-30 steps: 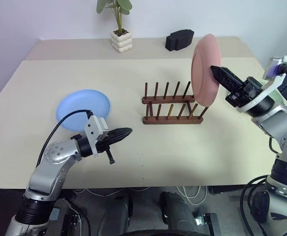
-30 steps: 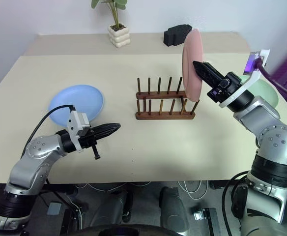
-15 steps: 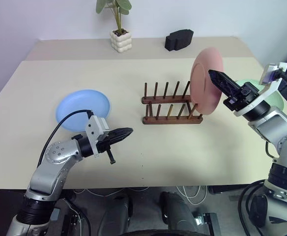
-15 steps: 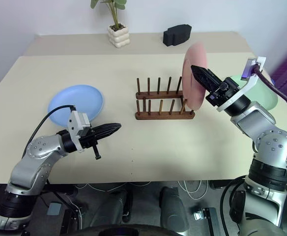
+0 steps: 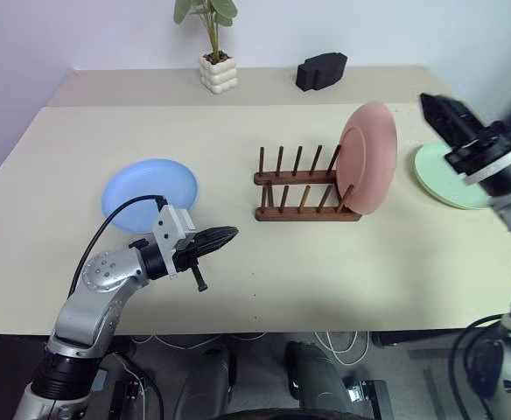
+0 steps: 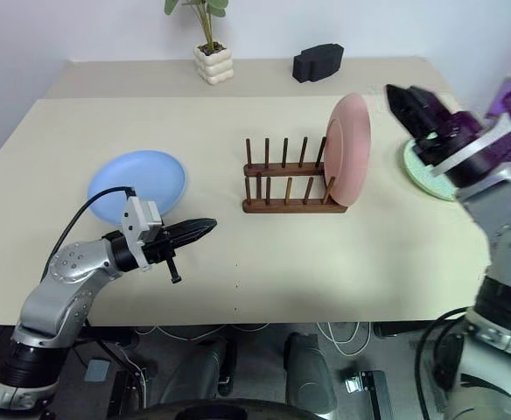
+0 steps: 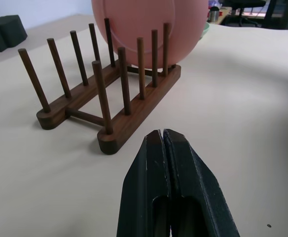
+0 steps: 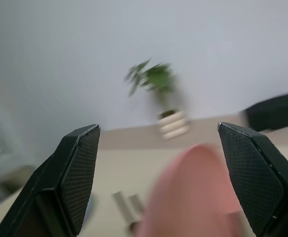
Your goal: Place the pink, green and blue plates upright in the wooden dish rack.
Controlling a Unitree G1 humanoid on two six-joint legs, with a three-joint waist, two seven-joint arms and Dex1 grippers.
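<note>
Head views: the rack [image 5: 306, 185] sat right of frame centre on the beige table [image 5: 238, 262]. The pink plate [image 5: 369, 157] stood upright at the rack's right end, between the last pegs, leaning slightly. The blue plate [image 5: 150, 183] lay flat at left of centre, well apart from the rack. The green plate [image 5: 444, 179] lay flat near the right edge, partly behind the right arm. The right gripper [image 6: 410, 103] was at the upper right, above and right of the pink plate, clear of it, fingers spread, holding nothing. The left gripper [image 5: 220, 236] hung at lower left, below the blue plate, fingers pressed together, empty, pointing toward the rack. A potted plant [image 5: 213, 52] and a black object [image 5: 320, 70] stood along the top of the frame on the far side of the table.

Left wrist view: its shut fingers [image 7: 171, 197] rose from bottom centre. The rack [image 7: 109, 94] filled upper left to centre, pink plate [image 7: 149, 24] in the far slots at top.

Right wrist view: two fingers [image 8: 70, 173] stood wide apart at both sides, nothing between them. The pink plate [image 8: 193, 197], blurred, was at bottom centre; the plant [image 8: 159, 94] was at centre against the wall.
</note>
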